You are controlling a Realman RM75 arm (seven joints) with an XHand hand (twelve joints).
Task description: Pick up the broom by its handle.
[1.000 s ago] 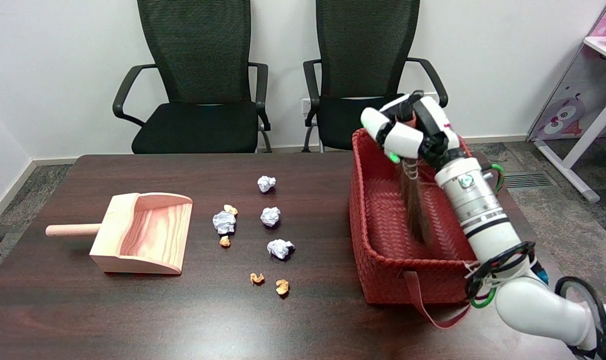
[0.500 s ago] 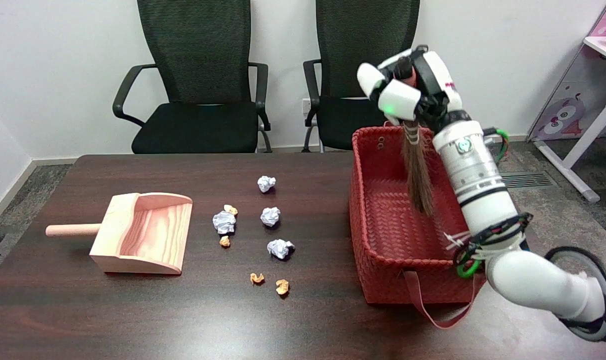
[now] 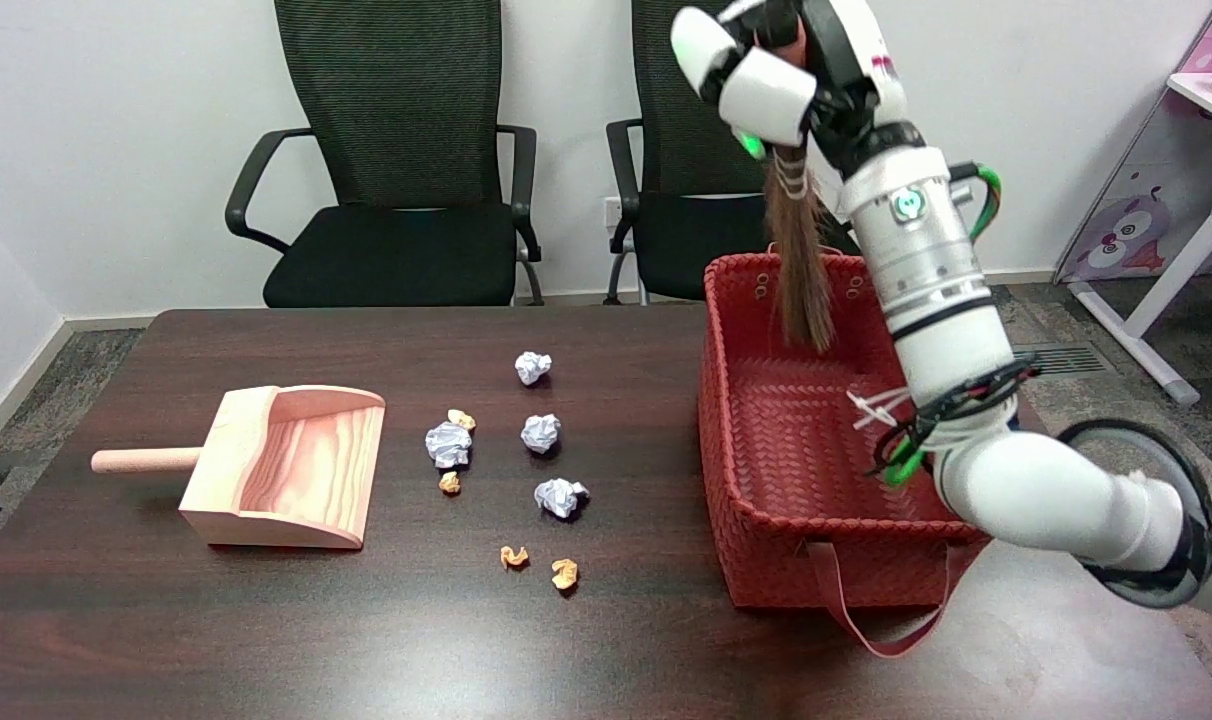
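We see right hand (image 3: 781, 65) wrapped round handle of small brown-bristled broom (image 3: 798, 265); bristles hang above red woven basket (image 3: 766, 480) on dark desk (image 3: 586, 640), probably to clear rim.

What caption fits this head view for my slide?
Right hand holds the broom by its handle, bristles hanging above the red basket.

Broom (image 3: 798, 270) handle hidden inside hand (image 3: 781, 60)
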